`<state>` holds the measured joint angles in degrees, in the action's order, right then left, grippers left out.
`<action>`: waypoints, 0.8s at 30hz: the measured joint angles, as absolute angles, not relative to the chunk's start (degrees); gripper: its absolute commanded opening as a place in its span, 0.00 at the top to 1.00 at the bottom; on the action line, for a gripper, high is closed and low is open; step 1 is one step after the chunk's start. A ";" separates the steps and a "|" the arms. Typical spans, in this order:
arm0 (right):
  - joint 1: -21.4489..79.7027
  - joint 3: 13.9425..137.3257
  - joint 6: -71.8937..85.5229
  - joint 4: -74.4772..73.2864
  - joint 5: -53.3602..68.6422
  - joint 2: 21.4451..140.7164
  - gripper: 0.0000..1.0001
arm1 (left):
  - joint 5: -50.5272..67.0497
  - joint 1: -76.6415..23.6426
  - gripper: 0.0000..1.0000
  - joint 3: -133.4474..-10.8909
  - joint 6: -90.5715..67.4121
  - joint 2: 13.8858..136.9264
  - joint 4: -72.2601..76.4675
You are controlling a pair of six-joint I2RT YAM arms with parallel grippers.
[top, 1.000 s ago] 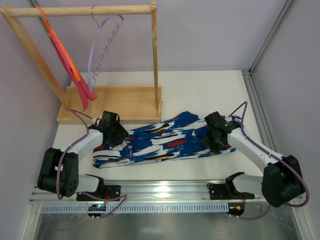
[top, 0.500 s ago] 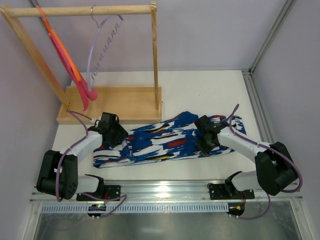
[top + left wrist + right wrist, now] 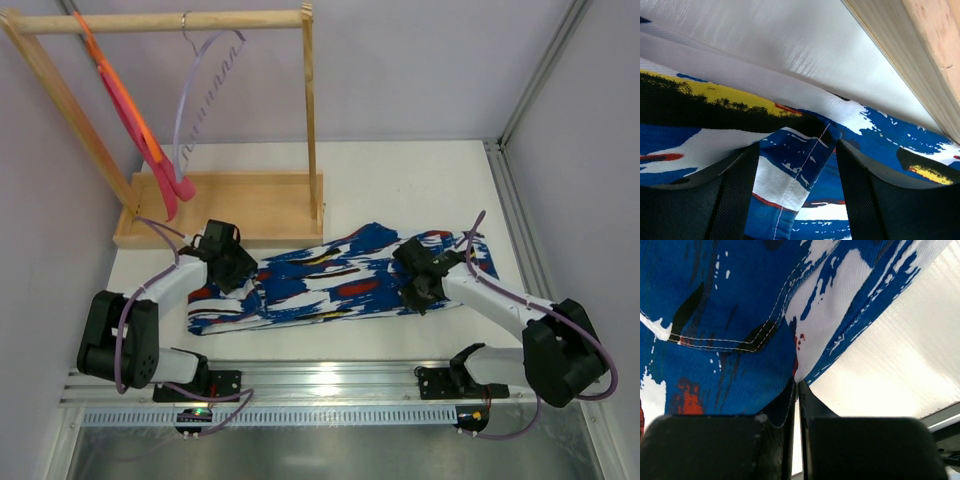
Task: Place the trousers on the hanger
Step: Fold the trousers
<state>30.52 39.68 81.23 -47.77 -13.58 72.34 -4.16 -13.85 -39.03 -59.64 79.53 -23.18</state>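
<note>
White table [image 3: 400, 180] beneath printed trousers [image 3: 330, 285]; pale walls [image 3: 400, 70]; wooden rack [image 3: 230, 205] rear-left

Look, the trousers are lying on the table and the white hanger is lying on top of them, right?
Not quite. The trousers do lie on the table, but the white hanger is not on top of them: it hangs from the wooden rail at the back. The top view shows it.

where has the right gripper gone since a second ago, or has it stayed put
Yes, moved. The right gripper has moved slightly down, toward the table, jaws shut on the trousers.
</note>
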 measured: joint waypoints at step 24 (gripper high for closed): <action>44.69 56.69 42.15 -13.98 4.14 78.78 0.19 | -0.23 -13.39 0.00 -49.06 -52.90 57.82 -36.56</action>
